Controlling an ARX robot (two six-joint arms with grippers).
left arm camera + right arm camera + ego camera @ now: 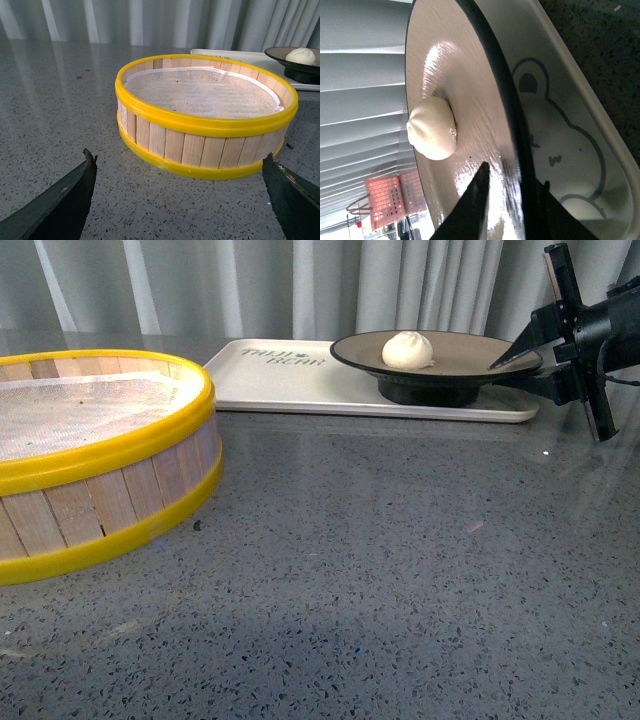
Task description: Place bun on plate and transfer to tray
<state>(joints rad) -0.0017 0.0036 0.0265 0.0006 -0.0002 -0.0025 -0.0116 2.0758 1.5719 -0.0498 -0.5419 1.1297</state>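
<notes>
Right pincer (520, 358) grips plate (460, 355) rim; lower finger hidden beneath.

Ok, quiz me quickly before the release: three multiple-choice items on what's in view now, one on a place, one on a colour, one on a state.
1. Where is the bun?
A. in the steamer basket
B. on the plate
C. on the bare table

2. What colour are the steamer basket bands?
A. yellow
B. red
C. black

3. How is the right gripper set?
A. open, far from the plate
B. shut on the tray
C. shut on the plate

Answers: 1 B, the bun sits inside the plate, which rests on the tray. 2 A, both hoops are yellow. 3 C, its fingers straddle the plate's rim.
</notes>
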